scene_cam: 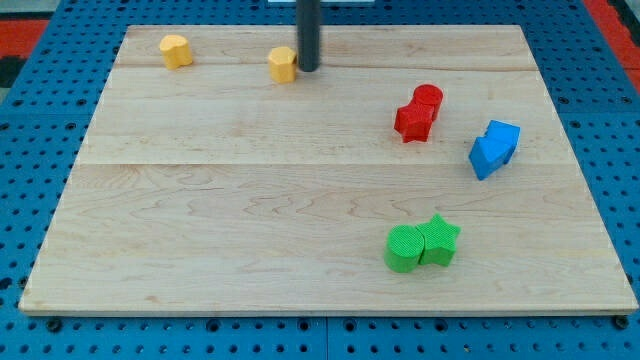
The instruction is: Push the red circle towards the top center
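Red circle (428,97) sits right of centre in the frame, upper half, touching a red star-ish block (413,121) just below-left of it. We judge we're at the approach step: our tip (308,68) is top centre, well apart from the red pair, just beside a yellow block (283,64), maybe touching, can't tell. Next move, we reckon: swing round to the circle's lower-right side, then push up-left w/o dragging the star along. No fingers here, just a bare rod, holding nothing. Also on the worktop (200,220): another yellow block (176,50) upper left, blue blocks (494,148) at right, green circle (404,248) and green star (439,240) lower right.
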